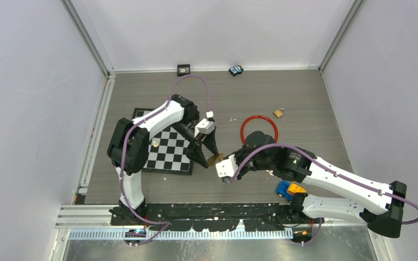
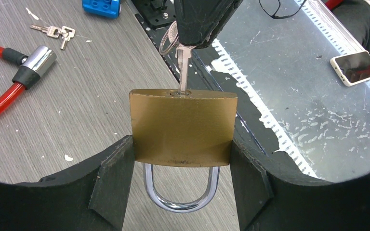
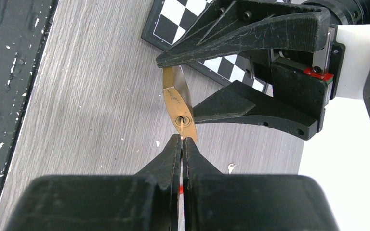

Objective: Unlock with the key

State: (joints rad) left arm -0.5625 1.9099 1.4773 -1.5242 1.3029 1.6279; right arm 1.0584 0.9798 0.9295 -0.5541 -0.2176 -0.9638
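Padlock (image 2: 182,127) body is clamped in the left gripper (image 2: 182,154); right gripper (image 3: 182,142), pinched on the key (image 2: 183,67), holds it in the keyway (image 3: 183,120). You should now push the key further in.

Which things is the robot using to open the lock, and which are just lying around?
In the job:
- padlock, held by the left gripper
- key, in its keyhole, pinched by the right gripper

Just lying about:
- red cable lock
- spare keys
- chessboard
- small padlock
- toy car
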